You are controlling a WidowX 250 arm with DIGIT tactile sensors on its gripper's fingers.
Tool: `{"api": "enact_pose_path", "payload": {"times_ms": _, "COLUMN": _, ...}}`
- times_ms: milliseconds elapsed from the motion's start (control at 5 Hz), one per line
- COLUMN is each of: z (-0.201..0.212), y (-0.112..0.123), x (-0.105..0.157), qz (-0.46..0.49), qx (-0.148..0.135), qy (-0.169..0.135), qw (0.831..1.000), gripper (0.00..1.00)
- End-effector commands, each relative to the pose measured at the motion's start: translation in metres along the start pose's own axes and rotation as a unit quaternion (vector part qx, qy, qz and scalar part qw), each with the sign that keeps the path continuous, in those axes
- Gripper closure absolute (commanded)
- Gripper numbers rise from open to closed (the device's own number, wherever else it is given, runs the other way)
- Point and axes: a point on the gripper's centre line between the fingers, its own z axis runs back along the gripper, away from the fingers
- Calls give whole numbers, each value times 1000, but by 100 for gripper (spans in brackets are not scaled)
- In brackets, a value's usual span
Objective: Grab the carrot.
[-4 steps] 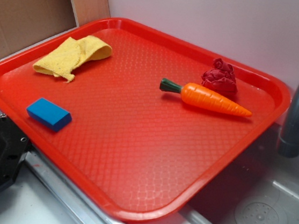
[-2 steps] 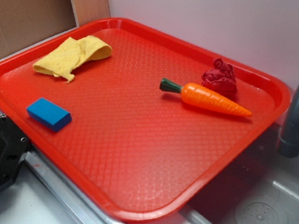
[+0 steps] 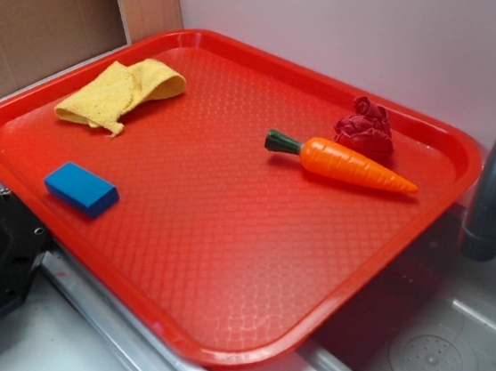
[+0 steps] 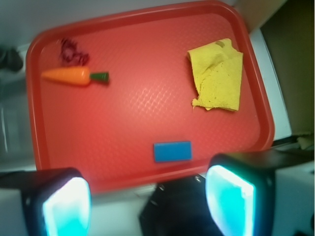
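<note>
Presently, your inventory of the tray (image 3: 212, 347) read as follows.

Item, carrot (image 3: 345, 162): it lay flat near the tray's far right corner, green stem pointing toward the tray's middle, tip toward the right edge. Not held.

Item, red lumpy toy (image 3: 365, 127): it sat just behind the carrot, close enough that contact could not be ruled out. This was your chief hazard; a finger coming down on the far side could land on it, or pinch both together.

Item, yellow cloth (image 3: 120, 92): crumpled near the far left corner, well apart from the carrot.

Item, blue block (image 3: 81, 188): near the left of the near edge, well apart too.

Item, gripper (image 4: 147, 204): released, fingers spread wide with nothing between them, hanging off the tray's near edge in the wrist view, far from the carrot.

Risks, as judged: the carrot looked glossy and tapered, so a pinch toward the tip would likely squirt it out; you had better aimed across the thick part. A low approach across the tray could have clipped the block or the rim. The wrist view was blurred, so alignment was uncertain.
</note>
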Motion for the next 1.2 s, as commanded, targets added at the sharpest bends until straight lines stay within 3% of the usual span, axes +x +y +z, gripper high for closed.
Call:
{"api": "enact_pose_path", "payload": {"times_ms": 0, "z": -21, "y": -2, "x": 36, "qz": 210, "qx": -56, "qy": 9, "qw": 976, "gripper": 0}}
{"api": "enact_pose_path", "payload": {"times_ms": 200, "z": -41, "y": -11, "x": 51, "qz": 333, "qx": -56, "qy": 13, "qw": 941, "gripper": 0}}
{"api": "enact_pose_path", "payload": {"times_ms": 400, "z": -57, "y": -20, "x": 65, "qz": 430, "qx": -54, "qy": -5, "qw": 901, "gripper": 0}}
{"api": "enact_pose_path", "payload": {"times_ms": 600, "z": -83, "y": -33, "x": 80, "qz": 483, "qx": -40, "qy": 0, "qw": 875, "gripper": 0}}
{"api": "enact_pose_path", "payload": {"times_ms": 1000, "z": -138, "y": -52, "x": 97, "qz": 513, "qx": -14, "qy": 30, "qw": 858, "gripper": 0}}
